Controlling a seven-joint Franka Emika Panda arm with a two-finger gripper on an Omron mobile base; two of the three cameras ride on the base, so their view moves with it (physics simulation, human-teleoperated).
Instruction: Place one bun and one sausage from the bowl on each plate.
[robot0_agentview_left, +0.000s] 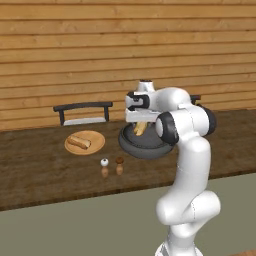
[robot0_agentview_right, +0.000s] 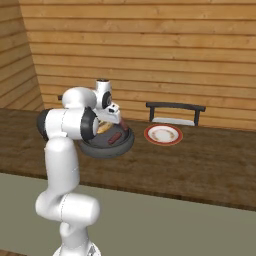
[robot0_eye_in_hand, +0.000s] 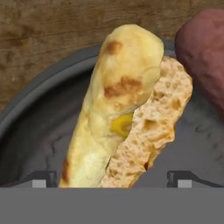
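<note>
Dark wooden counter (robot0_agentview_left: 40, 165) along a plank wall. The dark grey bowl (robot0_agentview_left: 145, 147) is set near the middle of the counter, back from its front edge. In it a tan hot-dog bun (robot0_eye_in_hand: 118, 113) is seen close up in the hand view, lying lengthwise with its split side turned to one side and the crumb exposed; a dark reddish-brown sausage (robot0_eye_in_hand: 203, 57) lies just beside it, at the upper right of that view. The same sausage is also made out in the bowl from the right base view. The gripper (robot0_eye_in_hand: 111, 177) is poised low over the bowl, directly above the bun; its jaws are spread wide, one dark tip on either side of the bun, and no contact with the bun can be made out. Nothing is held. A plain wooden plate (robot0_agentview_left: 85, 142) is placed to the left of the bowl, toward the back edge, and a second bun (robot0_agentview_left: 79, 142) is carried on it. A red-rimmed plate (robot0_agentview_right: 163, 134) is placed to the right of the bowl, bare of food. Two small shakers (robot0_agentview_left: 112, 167) are stood side by side near the front edge, between the wooden plate and the bowl. Dark-backed chairs (robot0_agentview_left: 82, 112) are noted behind each plate, against the wall.
</note>
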